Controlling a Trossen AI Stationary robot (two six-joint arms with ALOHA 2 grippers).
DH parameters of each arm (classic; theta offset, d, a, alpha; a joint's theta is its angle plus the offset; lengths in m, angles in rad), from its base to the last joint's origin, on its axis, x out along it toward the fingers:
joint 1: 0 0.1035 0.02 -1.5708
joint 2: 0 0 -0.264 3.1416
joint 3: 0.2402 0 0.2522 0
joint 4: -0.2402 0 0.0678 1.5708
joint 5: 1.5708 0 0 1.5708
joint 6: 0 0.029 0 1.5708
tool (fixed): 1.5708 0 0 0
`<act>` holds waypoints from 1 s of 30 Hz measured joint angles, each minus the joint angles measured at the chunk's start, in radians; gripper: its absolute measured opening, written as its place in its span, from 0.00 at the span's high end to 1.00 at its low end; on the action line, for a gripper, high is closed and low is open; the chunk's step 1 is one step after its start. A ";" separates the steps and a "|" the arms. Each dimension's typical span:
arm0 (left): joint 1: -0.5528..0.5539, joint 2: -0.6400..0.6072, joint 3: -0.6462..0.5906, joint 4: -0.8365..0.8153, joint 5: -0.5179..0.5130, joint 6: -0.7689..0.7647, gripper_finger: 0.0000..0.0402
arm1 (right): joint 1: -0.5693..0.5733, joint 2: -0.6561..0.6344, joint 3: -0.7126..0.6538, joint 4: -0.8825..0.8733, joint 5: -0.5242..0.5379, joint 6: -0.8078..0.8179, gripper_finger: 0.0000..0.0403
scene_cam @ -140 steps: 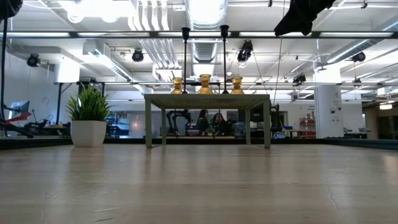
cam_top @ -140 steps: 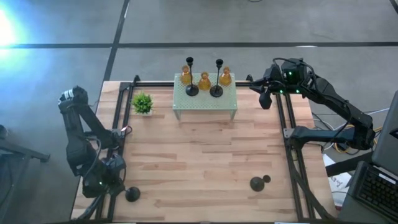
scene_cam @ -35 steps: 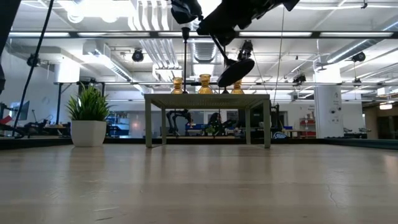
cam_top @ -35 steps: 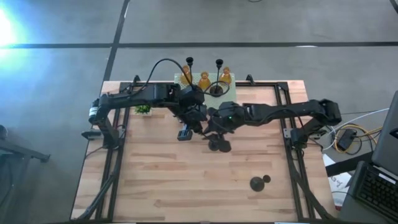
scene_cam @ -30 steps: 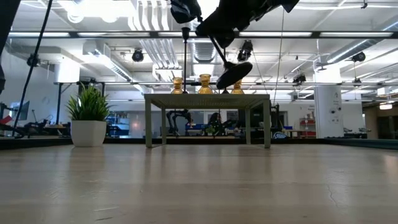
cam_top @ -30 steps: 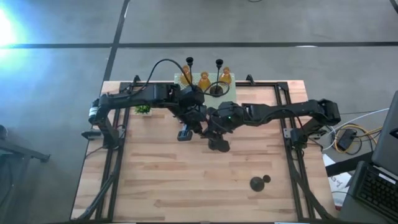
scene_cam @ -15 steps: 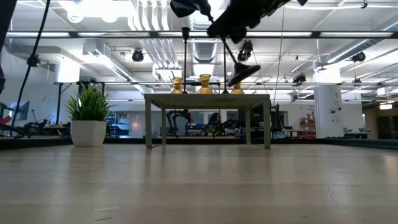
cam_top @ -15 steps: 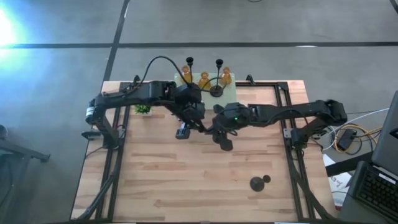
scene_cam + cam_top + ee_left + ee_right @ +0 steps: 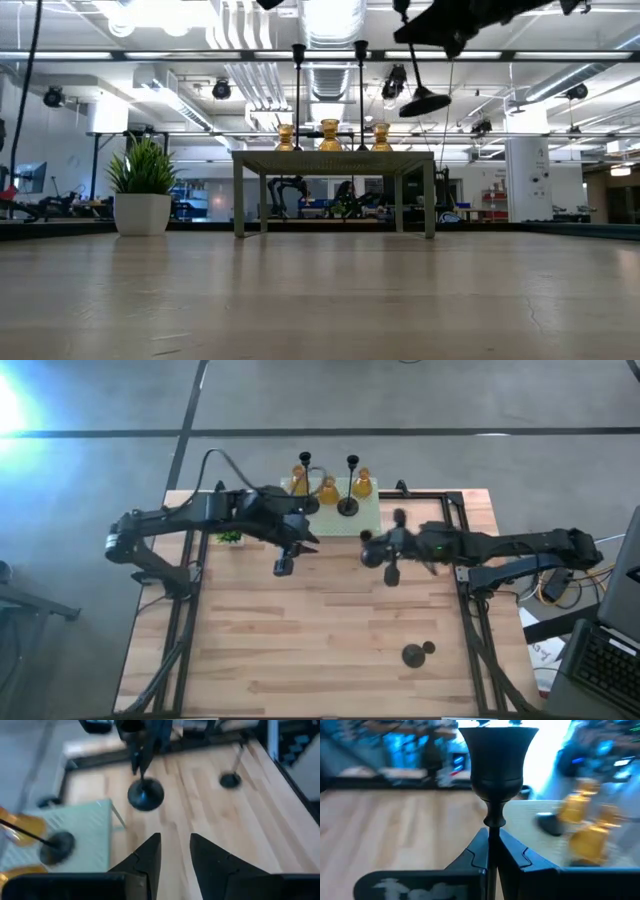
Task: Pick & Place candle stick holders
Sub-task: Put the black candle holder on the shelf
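Note:
My right gripper [image 9: 373,551] is shut on a slim black candle stick holder [image 9: 424,102] and carries it in the air, in front of the mint-green stand's right end. My left gripper [image 9: 283,566] is open and empty in front of the stand's left part; its fingers show in the left wrist view [image 9: 175,854]. Two black holders [image 9: 350,485] and three amber holders [image 9: 328,489] stand on the stand. Another black holder [image 9: 413,653] stands on the table at the near right. My right gripper pinches the holder's thin stem [image 9: 492,831] between its two fingers, just below the small cup [image 9: 497,757]. The fingers come level from the table's right and lie across the stem. The holder is lifted clear, cup up, tilted, its round base [image 9: 426,103] hanging below the fingers.
A small green potted plant [image 9: 143,190] stands on the table left of the stand, partly under my left arm. Black frame rails [image 9: 463,575] run along the table's left and right sides. Bare wood lies between the stand and the near edge.
My right gripper has gone toward the table's right edge with the black holder, which stays clear of the table and has turned more upright. My left gripper has drawn back toward the table's left, apart from the right gripper.

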 joint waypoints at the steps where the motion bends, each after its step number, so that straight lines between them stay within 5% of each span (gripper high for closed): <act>1: 0.000 -0.031 -0.051 0.065 -0.005 0.002 0.73 | -0.008 -0.026 -0.028 0.032 0.026 -0.006 0.97; 8: 0.001 -0.265 -0.502 0.598 -0.068 0.006 0.73 | -0.129 -0.131 -0.134 0.183 0.039 -0.002 0.97; 15: 0.002 -0.419 -0.862 1.056 -0.090 -0.003 0.73 | -0.272 -0.060 -0.101 0.206 -0.143 0.004 0.97; 22: 0.002 -0.485 -1.058 1.323 -0.097 -0.004 0.73 | -0.333 0.040 -0.119 0.404 -0.205 -0.007 0.97; 30: 0.001 -0.521 -1.131 1.370 -0.097 -0.047 0.73 | -0.379 0.149 -0.132 0.491 -0.206 -0.009 0.97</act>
